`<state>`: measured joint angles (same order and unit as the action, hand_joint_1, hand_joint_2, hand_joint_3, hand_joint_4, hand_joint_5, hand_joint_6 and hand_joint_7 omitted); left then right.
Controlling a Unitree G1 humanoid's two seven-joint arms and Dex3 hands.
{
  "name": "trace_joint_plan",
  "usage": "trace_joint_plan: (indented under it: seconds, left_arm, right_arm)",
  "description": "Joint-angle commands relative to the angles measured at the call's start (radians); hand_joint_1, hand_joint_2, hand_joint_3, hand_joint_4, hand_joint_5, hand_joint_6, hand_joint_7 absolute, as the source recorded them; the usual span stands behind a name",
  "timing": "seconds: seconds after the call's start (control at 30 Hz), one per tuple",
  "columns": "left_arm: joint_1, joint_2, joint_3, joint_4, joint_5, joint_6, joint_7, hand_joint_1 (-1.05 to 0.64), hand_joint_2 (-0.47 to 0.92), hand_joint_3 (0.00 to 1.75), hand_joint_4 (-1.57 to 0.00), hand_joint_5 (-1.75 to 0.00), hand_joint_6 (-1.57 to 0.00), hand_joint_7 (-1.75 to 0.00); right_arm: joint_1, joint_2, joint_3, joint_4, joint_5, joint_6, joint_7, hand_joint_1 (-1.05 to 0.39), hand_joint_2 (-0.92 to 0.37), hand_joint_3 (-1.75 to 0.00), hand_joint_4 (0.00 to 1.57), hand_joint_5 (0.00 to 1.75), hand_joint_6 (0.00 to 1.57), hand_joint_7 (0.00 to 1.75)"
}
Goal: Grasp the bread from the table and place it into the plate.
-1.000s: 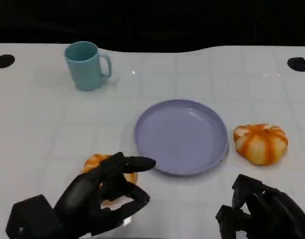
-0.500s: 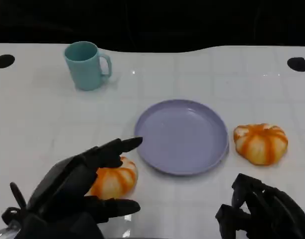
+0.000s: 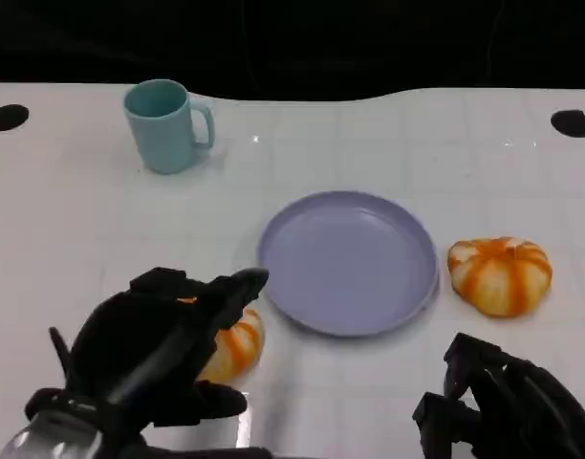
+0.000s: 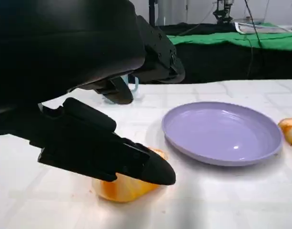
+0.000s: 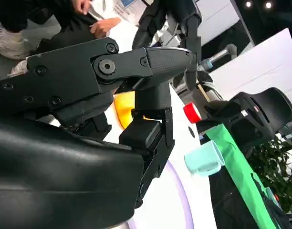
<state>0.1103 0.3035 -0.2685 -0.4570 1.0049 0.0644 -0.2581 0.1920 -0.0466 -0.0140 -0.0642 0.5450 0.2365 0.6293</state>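
Note:
An orange-striped bread roll (image 3: 237,344) lies on the white table, left of the lilac plate (image 3: 348,263). My left hand (image 3: 159,349) hovers over this roll and covers its left part. In the left wrist view the thumb (image 4: 112,157) lies across the front of the roll (image 4: 124,187), while the fingers arch well above it, apart from it. The plate (image 4: 222,133) holds nothing. A second striped roll (image 3: 500,275) sits right of the plate. My right hand (image 3: 508,411) rests at the near right edge, fingers curled in, holding nothing.
A teal mug (image 3: 165,125) stands at the far left of the table. Two black round holes (image 3: 572,122) mark the far corners. The right wrist view shows a person's hand (image 5: 96,21) beyond the table.
My left hand has turned over and come down around the near roll, covering more of it. The roll, the plate and my right hand have not moved.

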Motion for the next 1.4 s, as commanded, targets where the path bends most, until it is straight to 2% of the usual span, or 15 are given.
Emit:
trace_joint_plan:
  seconds: [0.03, 0.27, 0.83, 1.1, 1.4]
  left_arm:
    - [-0.034, 0.000, -0.036, 0.044, 0.117, 0.045, 0.002, -0.73, 0.86, 0.00, -0.31, -0.43, -0.31, -0.01]
    - [-0.088, -0.025, -0.106, 0.114, 0.288, 0.122, -0.037, -0.74, 0.85, 0.00, -0.35, -0.36, -0.34, -0.01]
    - [-0.220, -0.083, -0.168, 0.366, 0.269, 0.212, -0.067, -0.78, 0.87, 0.01, -0.35, -0.28, -0.29, 0.00]
    - [-0.262, -0.086, -0.192, 0.479, 0.234, 0.224, -0.010, -0.76, 0.87, 0.00, -0.35, -0.25, -0.28, 0.00]
    - [-0.321, -0.075, -0.222, 0.694, 0.178, 0.201, 0.167, -0.59, 0.87, 0.00, -0.38, -0.20, -0.28, -0.01]
  right_arm:
    - [0.003, -0.011, -0.005, -0.010, 0.001, -0.005, 0.000, -0.74, -0.92, -0.21, 0.87, 1.65, 0.76, 1.43]
    - [0.003, -0.010, -0.002, -0.012, -0.004, -0.006, -0.006, -0.75, -0.92, -0.21, 0.88, 1.64, 0.77, 1.43]
    - [0.001, -0.006, 0.002, -0.006, -0.005, -0.021, 0.002, -0.75, -0.92, -0.21, 0.88, 1.64, 0.77, 1.43]
    - [-0.002, -0.005, 0.000, 0.003, 0.003, -0.020, 0.007, -0.75, -0.92, -0.21, 0.88, 1.64, 0.78, 1.41]
    - [0.001, -0.006, 0.000, -0.002, 0.001, -0.019, 0.002, -0.75, -0.92, -0.20, 0.90, 1.62, 0.79, 1.39]
